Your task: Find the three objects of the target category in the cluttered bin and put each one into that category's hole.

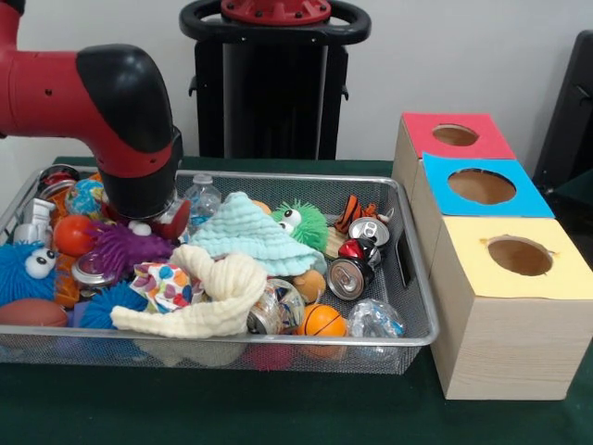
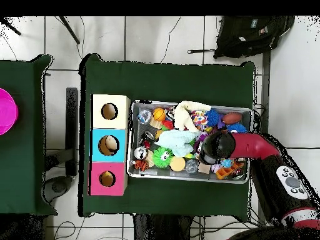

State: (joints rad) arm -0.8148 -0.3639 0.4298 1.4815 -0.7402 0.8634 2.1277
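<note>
The silver wire-mesh bin sits on the green table, full of toys, cans and cloths; it also shows in the overhead view. An orange-and-black striped plush lies at its far right corner, near the boxes. The yellow chick does not show. The red-topped box's round hole is empty. My gripper reaches down into the bin's left part, above a purple spiky ball, far from the striped plush. The black wrist hides it from above.
Blue-topped hole and yellow-topped hole stand beside the red one. A mint cloth, a pale yellow cloth, a green spiky ball, drink cans and a small basketball fill the bin's middle.
</note>
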